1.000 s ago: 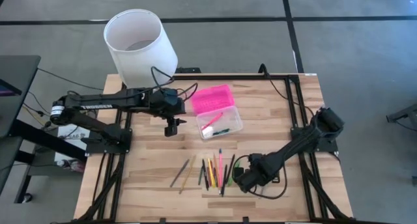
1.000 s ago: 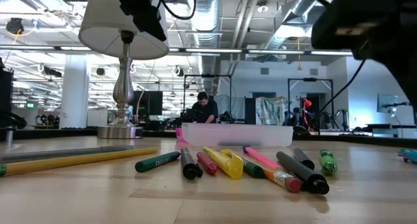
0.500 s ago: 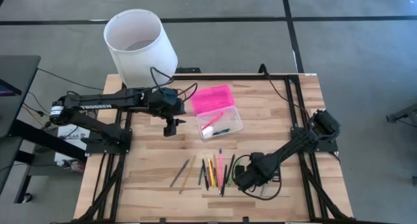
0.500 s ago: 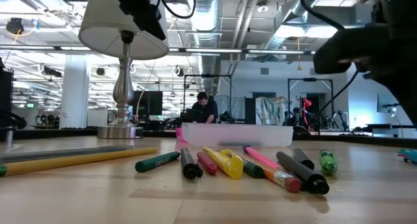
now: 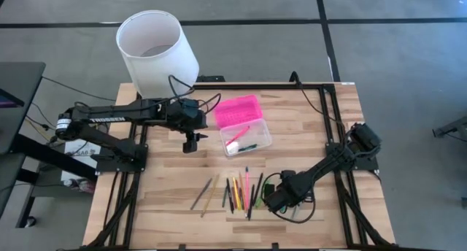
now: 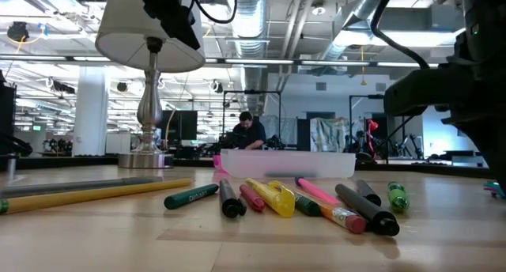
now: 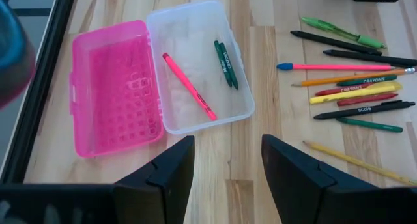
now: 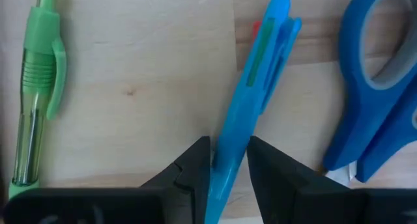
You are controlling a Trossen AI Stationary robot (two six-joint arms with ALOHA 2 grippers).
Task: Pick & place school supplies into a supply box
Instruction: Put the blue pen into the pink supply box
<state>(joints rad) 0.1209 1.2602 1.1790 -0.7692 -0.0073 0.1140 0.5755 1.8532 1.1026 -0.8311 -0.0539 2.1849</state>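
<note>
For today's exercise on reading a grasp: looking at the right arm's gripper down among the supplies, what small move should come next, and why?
Probably lower a little more and close. The right gripper has its dark fingers still open on both sides of the slim blue plastic pen, which lies on the wooden table between a green pen and blue-handled scissors. Then raising it straight up should clear both neighbours before heading to the clear-based pink-lidded box.

free: table (image 5: 160, 200) left half | blocked: pens (image 5: 237, 191) mid-front, lampshade (image 5: 157, 50) rear-left
</note>
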